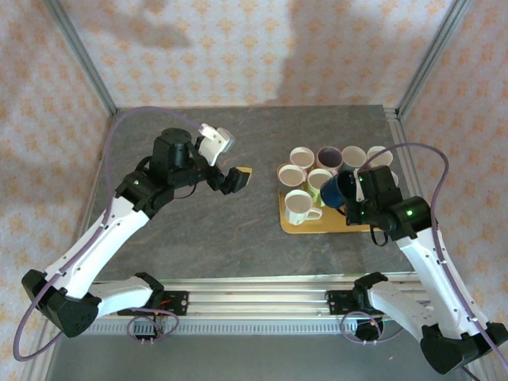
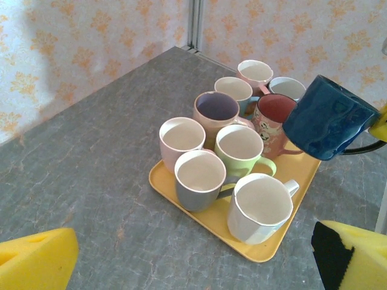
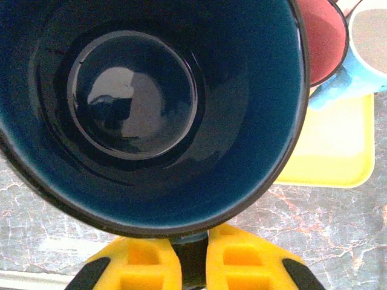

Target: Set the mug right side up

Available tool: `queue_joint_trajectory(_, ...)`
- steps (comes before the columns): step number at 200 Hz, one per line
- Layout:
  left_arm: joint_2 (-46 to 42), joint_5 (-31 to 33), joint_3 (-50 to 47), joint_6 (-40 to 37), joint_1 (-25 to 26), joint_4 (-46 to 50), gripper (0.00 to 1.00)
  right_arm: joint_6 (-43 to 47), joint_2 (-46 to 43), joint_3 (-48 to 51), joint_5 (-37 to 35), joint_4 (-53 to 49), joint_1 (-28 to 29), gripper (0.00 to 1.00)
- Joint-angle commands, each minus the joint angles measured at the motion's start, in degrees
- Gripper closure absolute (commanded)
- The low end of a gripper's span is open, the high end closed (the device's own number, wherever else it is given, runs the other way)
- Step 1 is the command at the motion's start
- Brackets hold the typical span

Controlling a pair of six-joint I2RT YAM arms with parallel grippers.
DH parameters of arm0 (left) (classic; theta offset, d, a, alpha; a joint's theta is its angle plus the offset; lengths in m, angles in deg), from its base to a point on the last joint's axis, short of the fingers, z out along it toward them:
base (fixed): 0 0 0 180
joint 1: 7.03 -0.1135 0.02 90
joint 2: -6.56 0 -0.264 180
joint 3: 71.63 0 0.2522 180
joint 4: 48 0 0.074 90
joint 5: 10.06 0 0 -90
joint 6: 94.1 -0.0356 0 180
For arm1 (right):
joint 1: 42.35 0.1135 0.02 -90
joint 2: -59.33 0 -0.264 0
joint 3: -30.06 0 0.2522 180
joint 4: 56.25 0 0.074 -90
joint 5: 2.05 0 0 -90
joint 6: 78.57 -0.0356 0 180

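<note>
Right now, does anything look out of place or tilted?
Yes. The blue mug hangs tilted above the tray, its handle pinched in the right gripper. The other mugs stand upright on the tray.

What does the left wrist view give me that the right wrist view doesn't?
Left wrist: the outside of the dark blue mug, tilted and raised at the right of the yellow tray, plus the cluster of upright mugs on it. Right wrist: straight into that mug's empty inside, with the right tool shut on its handle. Both: the blue mug, the tray, the red-lined mug.
</note>
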Motion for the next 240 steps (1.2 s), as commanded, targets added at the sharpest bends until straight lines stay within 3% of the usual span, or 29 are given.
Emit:
queue_joint_trajectory(1, -1.0, 1.4, -0.8, -1.1, 0.3, -1.4, 0.0, 3.3, -0.9, -2.0, -3.1, 2.8, 0.2, 1.0)
queue_joint_trajectory(49, -1.5, 1.7, -1.5, -2.2, 0.4, -0.8, 0.0, 11.4, -0.5, -1.3, 1.4, 5.7, -1.4, 1.0)
queue_joint_trajectory(84, -2.1, 1.6, -2.4, -2.4, 0.3, -0.9, 0.0, 20.4, -0.5, -0.3, -0.7, 5.3, -1.4, 1.0)
queue_joint_trajectory(129, -2.5, 1.5, -3.1, -2.6, 0.3, -1.7, 0.0, 28.4, -1.4, 3.1, 2.3, 6.4, -2.1, 1.0)
queue_joint_trajectory(240, -3.1, 1.6, -4.4, -4.4, 0.3, -0.8, 0.0, 30.3, 2.3, 5.9, 1.3, 5.7, -7.4, 1.0)
